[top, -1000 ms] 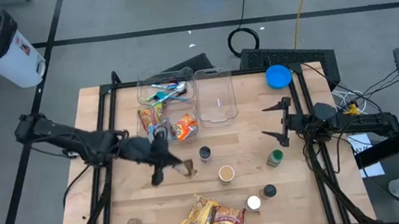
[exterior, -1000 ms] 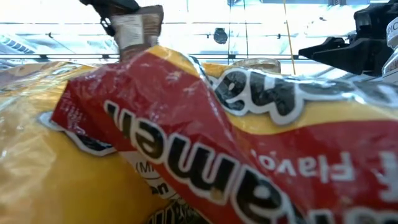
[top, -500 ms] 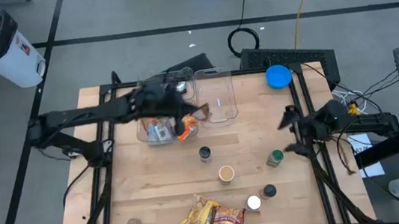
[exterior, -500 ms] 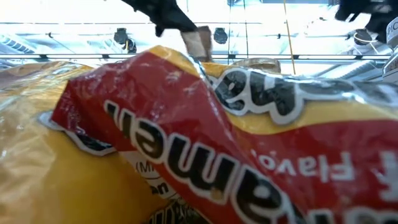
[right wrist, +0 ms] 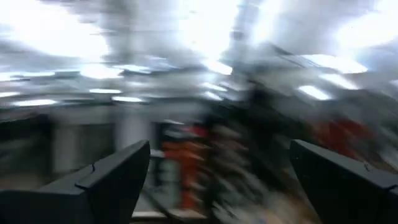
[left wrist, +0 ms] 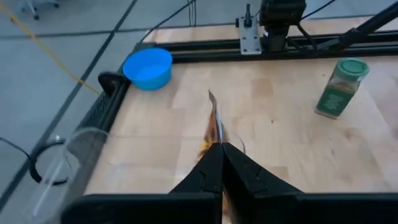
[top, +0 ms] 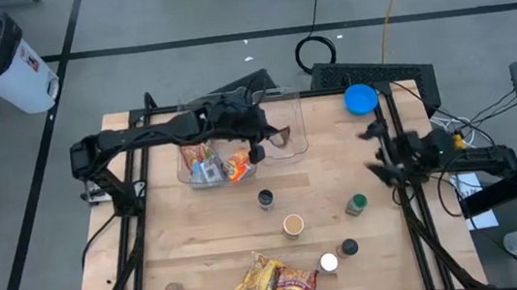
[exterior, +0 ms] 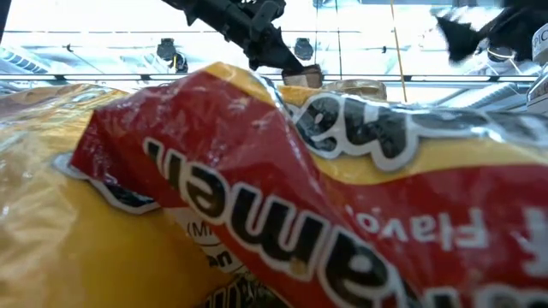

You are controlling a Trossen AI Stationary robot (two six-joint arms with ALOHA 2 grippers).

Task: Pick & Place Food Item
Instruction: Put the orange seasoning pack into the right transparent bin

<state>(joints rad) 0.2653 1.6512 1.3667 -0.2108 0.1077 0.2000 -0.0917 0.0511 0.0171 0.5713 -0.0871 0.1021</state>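
Note:
My left gripper (top: pixel 261 147) is shut on a small flat brown snack packet (top: pixel 281 137), held above the empty clear container (top: pixel 280 103) at the table's far middle. In the left wrist view the packet (left wrist: pixel 213 121) shows edge-on past my shut fingers (left wrist: pixel 221 163). In the low view the gripper (exterior: pixel 267 44) and the packet (exterior: pixel 300 75) show behind a big bag. My right gripper (top: pixel 377 156) is wide open and empty near the table's right edge; it also shows in the right wrist view (right wrist: pixel 224 180). My left gripper pinches the packet by its near end (left wrist: pixel 216 144) between its two fingers. The fingers come from the table's left, slanting down. The packet sticks out beyond the fingertips, on edge, lifted clear above the empty container.
A second clear container (top: pixel 211 155) left of the empty one holds snack packets and utensils. A blue bowl (top: pixel 361 99), a green spice jar (top: pixel 355 204), several small jars (top: pixel 293 224) and yellow-red snack bags (top: pixel 276 282) stand on the table. A bag (exterior: pixel 257 197) fills the low view.
My left gripper has lifted the brown packet off the table's middle, carried it up and toward the far edge over the filled container, then right over the empty container. My right gripper, still open, has drawn back a little toward the right edge and turned.

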